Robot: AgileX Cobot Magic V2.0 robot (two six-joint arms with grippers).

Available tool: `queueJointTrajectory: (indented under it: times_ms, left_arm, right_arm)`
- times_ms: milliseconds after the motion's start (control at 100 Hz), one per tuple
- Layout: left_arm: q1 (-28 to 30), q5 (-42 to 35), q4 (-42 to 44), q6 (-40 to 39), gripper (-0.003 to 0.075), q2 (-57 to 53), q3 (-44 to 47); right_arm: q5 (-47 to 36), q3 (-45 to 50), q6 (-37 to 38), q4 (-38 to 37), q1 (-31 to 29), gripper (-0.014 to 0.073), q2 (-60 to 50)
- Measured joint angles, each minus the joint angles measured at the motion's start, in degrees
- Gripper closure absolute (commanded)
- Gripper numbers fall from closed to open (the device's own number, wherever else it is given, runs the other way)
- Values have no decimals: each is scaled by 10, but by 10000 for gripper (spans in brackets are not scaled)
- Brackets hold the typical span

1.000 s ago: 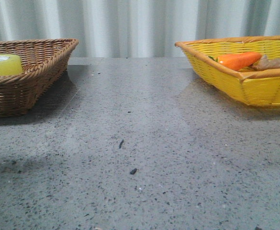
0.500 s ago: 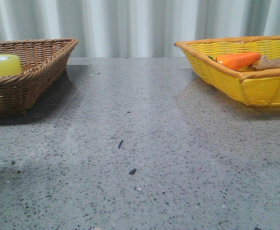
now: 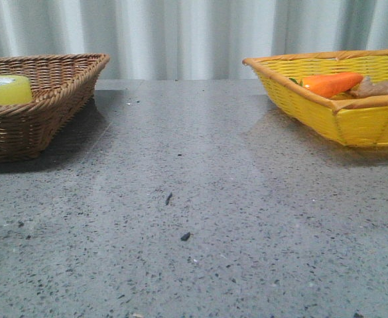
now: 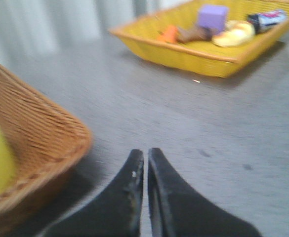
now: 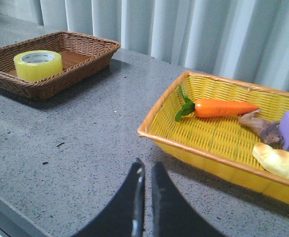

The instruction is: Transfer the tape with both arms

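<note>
Right wrist view shows the tape (image 5: 38, 64) lying flat in the brown wicker basket (image 5: 92, 58), core hole facing up, with nothing else seen in that basket; the yellow basket (image 5: 193, 148) across the table holds a toy carrot (image 5: 222, 107) and a few other items. Both arms hang back above the table and neither is reaching for anything: the left gripper (image 4: 145, 163) has its jaws pressed nearly together with only a thin slit between them, holding nothing, and the right gripper (image 5: 146, 173) is likewise narrow and empty. The step in hand looks like the left arm's retreat from the tape, which already lies in the brown basket on its side. The wicker wall is tall near the roll, so a steep exit seems safer. The grey speckled stone table (image 3: 233, 199) is glossy and carries a couple of dark flecks; pale pleated curtains (image 3: 194, 36) close off the back.
</note>
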Motion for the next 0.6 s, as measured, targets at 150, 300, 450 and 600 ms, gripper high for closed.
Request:
queueJointTrajectory:
  times_ms: [150, 300, 450, 600]
  left_arm:
    - [75, -64, 16, -22, 741, -154, 125]
    - [163, 0, 57, -37, 741, -225, 146]
    - [242, 90, 90, -42, 741, -225, 146]
    - [285, 119, 90, -43, 741, -225, 146]
  right_arm:
    - [0, 0, 0, 0, 0, 635, 0]
    - [0, 0, 0, 0, 0, 635, 0]
    - [0, 0, 0, -1, 0, 635, 0]
    - [0, 0, 0, -1, 0, 635, 0]
